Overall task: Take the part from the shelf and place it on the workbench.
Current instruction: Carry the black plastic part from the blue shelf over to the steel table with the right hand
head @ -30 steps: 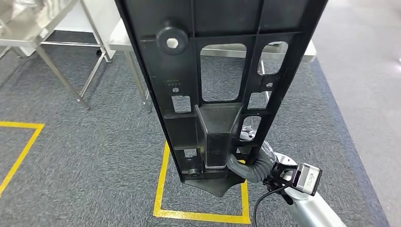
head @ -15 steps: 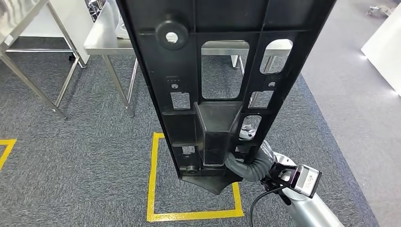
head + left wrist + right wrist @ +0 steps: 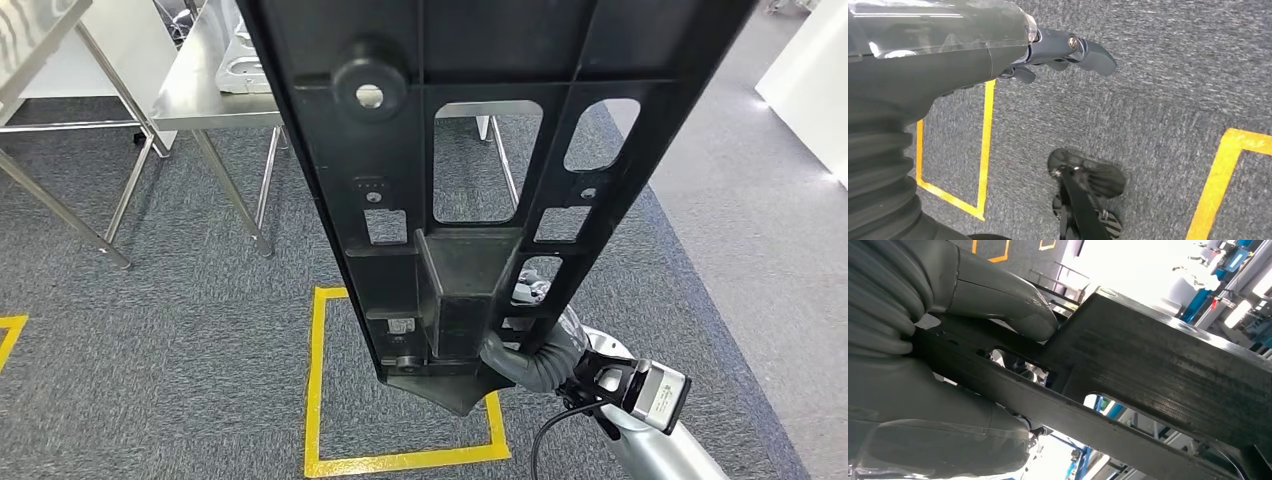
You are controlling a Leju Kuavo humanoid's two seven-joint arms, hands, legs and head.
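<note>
I hold the part (image 3: 460, 290), a long black plastic frame with ribs and several cut-outs, upright close in front of my head camera, where it hides much of the scene. My right hand (image 3: 530, 360) grips its lower end from the right. In the right wrist view the grey thumb (image 3: 998, 295) presses on the part (image 3: 1158, 365). The steel workbench (image 3: 215, 90) stands ahead on the left, partly hidden behind the part. My left hand (image 3: 1068, 47) hangs over the carpet, holding nothing, fingers apart.
A yellow taped square (image 3: 312, 400) marks the grey carpet below the part. A second steel table (image 3: 40, 30) stands at the far left. White items (image 3: 245, 65) lie on the workbench. A white block (image 3: 810, 70) stands at the right edge.
The view has shifted a little as the camera moved: the tables and the yellow square slid slightly left. The part stays in my right hand's grip.
</note>
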